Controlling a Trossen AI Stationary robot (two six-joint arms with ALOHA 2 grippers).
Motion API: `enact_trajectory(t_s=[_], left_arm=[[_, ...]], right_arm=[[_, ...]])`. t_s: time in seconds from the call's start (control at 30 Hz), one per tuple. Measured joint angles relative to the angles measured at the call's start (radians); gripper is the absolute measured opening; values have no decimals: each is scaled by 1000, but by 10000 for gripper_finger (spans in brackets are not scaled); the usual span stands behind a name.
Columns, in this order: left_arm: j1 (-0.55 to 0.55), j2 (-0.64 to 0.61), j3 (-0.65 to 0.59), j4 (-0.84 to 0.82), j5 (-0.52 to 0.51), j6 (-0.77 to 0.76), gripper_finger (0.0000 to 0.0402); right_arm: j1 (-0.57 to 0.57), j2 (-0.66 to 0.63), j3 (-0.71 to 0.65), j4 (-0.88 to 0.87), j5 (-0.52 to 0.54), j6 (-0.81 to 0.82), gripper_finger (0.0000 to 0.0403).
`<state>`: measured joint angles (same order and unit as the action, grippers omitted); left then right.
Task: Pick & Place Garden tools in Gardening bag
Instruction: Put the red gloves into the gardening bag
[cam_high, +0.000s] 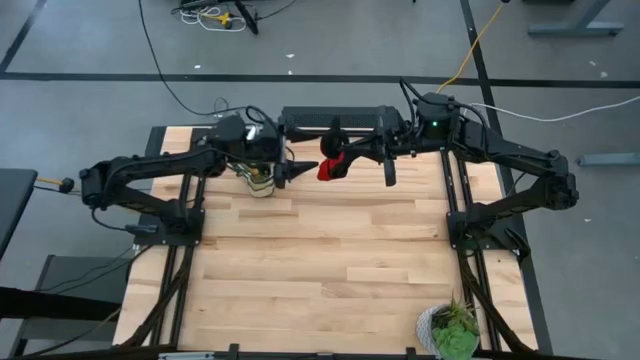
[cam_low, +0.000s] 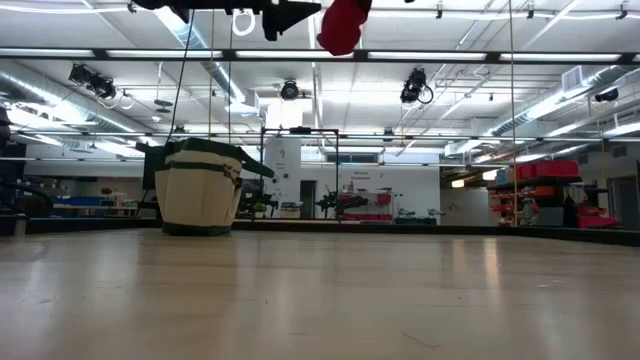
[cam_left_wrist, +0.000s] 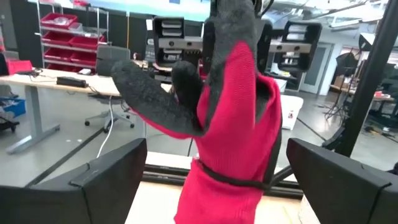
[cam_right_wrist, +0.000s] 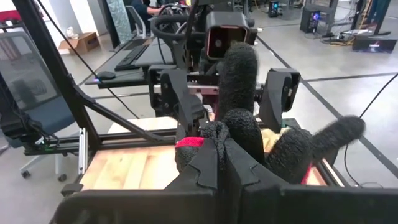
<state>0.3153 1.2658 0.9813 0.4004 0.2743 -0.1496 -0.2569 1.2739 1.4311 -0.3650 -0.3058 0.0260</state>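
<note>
Tabletop's far edge holds the gardening bag (cam_low: 200, 186); right tool (cam_high: 338, 160) grips a glove (cam_high: 330, 165).

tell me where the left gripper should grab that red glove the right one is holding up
Probably the red cuff end. The glove hangs in the air from the right gripper, which is shut on its dark fingers. In the left wrist view the cuff hangs free between the open left gripper's fingers, so closing level from the left, across the flat cuff, looks best.

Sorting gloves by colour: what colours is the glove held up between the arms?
Red glove with dark grey fingers; clearest in the left wrist view.
</note>
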Motion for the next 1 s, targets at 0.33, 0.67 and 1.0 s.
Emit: enact_trajectory(t_s=[0.33, 0.67, 1.0], left_arm=[[-6, 18, 1, 8, 37, -54, 399], [-33, 77, 10, 57, -3, -43, 399], [-58, 191, 124, 14, 16, -10, 399]], right_arm=[[0, 18, 0, -12, -2, 24, 1], [0, 56, 0, -10, -28, 37, 1], [0, 56, 0, -10, -29, 45, 1]])
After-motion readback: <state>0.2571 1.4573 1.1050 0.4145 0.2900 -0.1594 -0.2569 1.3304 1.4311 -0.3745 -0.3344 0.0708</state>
